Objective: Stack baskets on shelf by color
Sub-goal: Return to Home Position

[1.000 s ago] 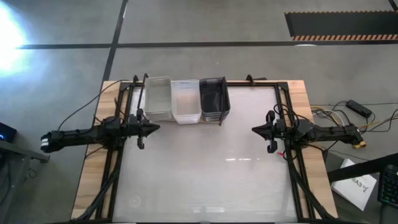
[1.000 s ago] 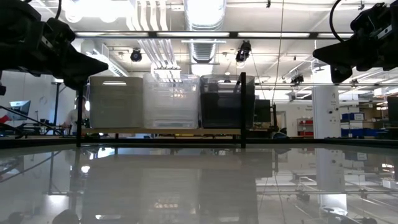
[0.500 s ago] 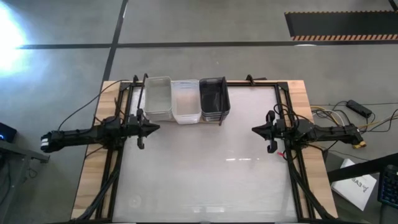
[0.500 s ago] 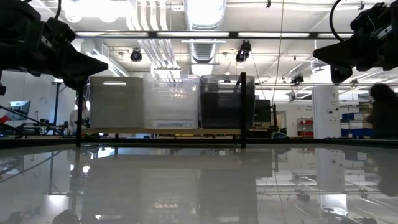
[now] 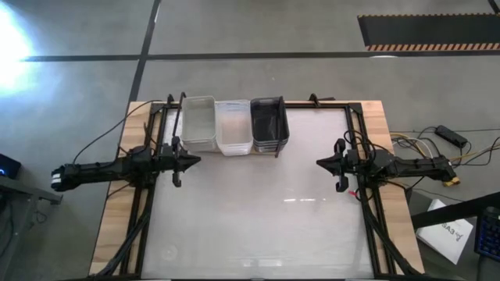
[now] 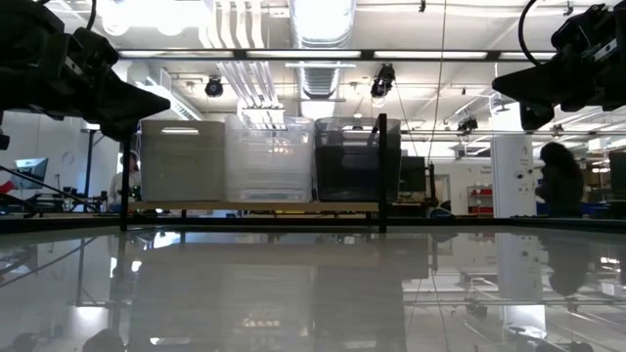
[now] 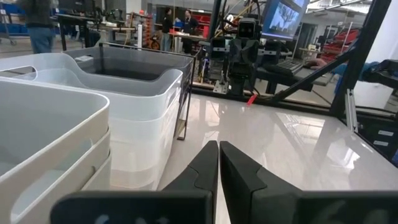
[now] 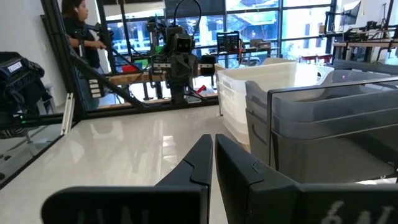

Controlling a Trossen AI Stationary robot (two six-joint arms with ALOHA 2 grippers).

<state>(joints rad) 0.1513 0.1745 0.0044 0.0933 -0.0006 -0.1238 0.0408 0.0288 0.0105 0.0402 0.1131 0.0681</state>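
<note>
Three stacks of baskets stand side by side on the wooden shelf at the table's far edge: light grey, clear and dark grey. They also show in the low view: light grey, clear, dark grey. My left gripper is shut and empty at the table's left, just near of the light grey stack. My right gripper is shut and empty at the table's right. Both hang above the tabletop.
The white tabletop spreads between the arms. The shelf's black wire uprights stand at its ends. A person shows in the room behind the table, at the right. Cables lie on the floor at the right.
Both arms have kept still. A person in the room behind the table has walked into view at the right.
</note>
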